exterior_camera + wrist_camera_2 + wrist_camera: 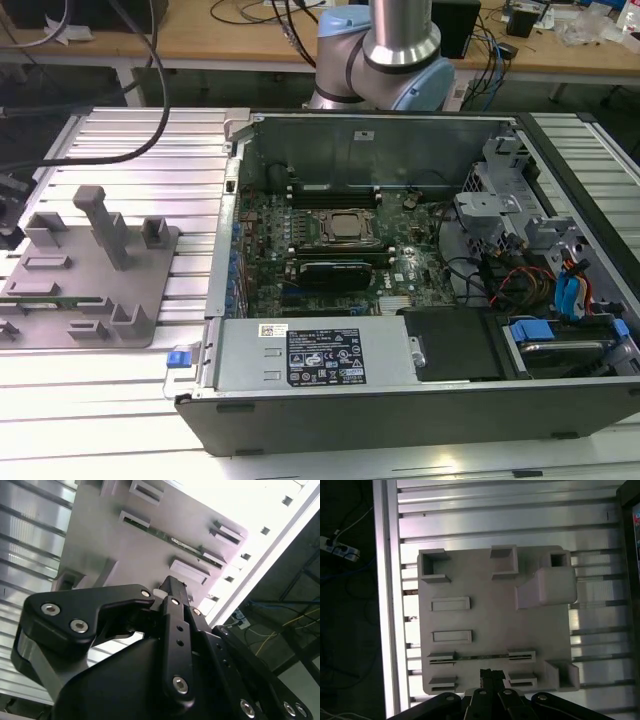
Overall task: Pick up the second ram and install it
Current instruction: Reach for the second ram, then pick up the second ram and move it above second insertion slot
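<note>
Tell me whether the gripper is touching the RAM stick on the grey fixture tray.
Apart. In the first wrist view the gripper ends short of the RAM stick, with bare grey fixture tray between them.

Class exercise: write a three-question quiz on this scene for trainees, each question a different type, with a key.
1. True or false: the second ram is already seated in the motherboard.
2. Multiple choice: the tool hangs over A) the computer case, B) the grey fixture plate, C) the wooden bench.
3. Fill in: in the exterior view, the fixture plate lies on the case's ____ side.
Key: 1 false, it lies in the plate's slots; 2 B; 3 left.
</note>
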`<state>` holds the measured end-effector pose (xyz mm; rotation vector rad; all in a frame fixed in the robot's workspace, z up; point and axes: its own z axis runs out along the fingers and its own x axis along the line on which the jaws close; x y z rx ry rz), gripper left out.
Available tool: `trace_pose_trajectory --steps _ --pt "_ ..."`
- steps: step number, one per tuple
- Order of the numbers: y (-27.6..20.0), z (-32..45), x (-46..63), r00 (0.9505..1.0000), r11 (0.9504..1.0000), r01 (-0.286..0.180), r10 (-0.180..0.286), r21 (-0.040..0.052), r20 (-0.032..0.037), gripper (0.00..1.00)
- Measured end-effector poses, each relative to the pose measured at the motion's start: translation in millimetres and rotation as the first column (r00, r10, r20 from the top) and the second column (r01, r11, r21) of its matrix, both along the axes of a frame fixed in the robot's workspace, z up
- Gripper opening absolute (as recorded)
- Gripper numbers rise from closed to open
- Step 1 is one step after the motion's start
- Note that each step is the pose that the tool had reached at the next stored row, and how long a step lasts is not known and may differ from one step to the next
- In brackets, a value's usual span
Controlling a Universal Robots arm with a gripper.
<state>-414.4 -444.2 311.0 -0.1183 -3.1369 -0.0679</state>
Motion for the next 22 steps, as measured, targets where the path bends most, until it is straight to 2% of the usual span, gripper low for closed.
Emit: trace_pose_trajectory --steps 3,4,19,22 --pt "-1.0 -5.8 0.3 1.0000 1.0000 0.000 0.000 -0.0001 -0.0012 0.08" --pt "-1.8 -10.5 0.3 1.0000 1.0000 0.000 0.000 -0.0001 -0.0024 0.08" --pt "-1.9 -11.6 0.3 1.0000 1.0000 0.000 0.000 -0.0001 -0.0025 0.08" --pt "-1.9 -11.7 0.3 0.9990 0.9990 -0.045 0.045 0.0000 -0.0024 0.08"
